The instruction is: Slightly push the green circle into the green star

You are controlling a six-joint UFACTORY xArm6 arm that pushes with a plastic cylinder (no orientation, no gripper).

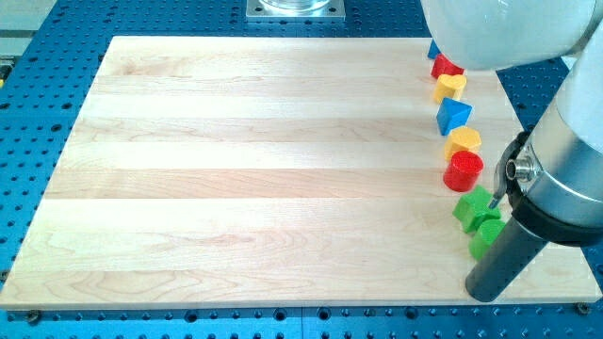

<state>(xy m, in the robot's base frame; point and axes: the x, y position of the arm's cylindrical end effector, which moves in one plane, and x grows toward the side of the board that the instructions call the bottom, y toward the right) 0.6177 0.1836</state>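
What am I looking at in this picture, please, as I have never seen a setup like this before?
There is one picture, from a single camera looking down at an angle on a pale wooden board that rests on a blue perforated table. The big white and grey shape at the view's right is a robot arm. It has no hand and holds nothing: it ends in a dark rod for pushing things. I cannot clearly make out its tip, which seems to lie by the green blocks.

Small blocks run down the board's right edge: a red one, a yellow one, a blue one, another yellow one, a red round one, then the green star with the green circle just below, seemingly touching it.
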